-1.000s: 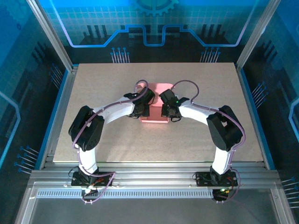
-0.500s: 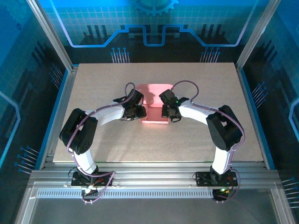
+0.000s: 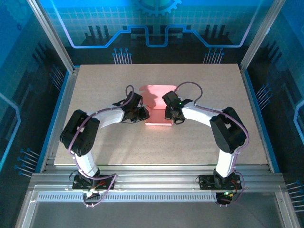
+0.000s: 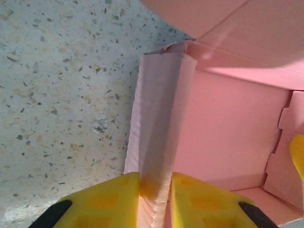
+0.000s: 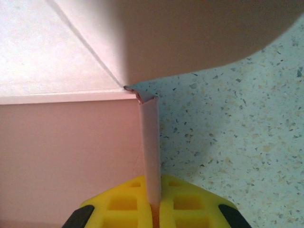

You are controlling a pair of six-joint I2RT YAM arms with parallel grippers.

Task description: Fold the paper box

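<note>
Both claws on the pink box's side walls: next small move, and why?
Probably squeeze the left claw tighter: the paper box wall in it looks puffy and doubled, while the right claw has its wall pressed thin.

The left arm (image 3: 107,115) and right arm (image 3: 199,114): white links, black joints, purple cable (image 3: 187,84) each. A green light (image 3: 180,102) on the right wrist. The left pincer (image 4: 155,184) and right pincer (image 5: 153,184): yellow fingers (image 4: 109,202), square recesses.
</note>
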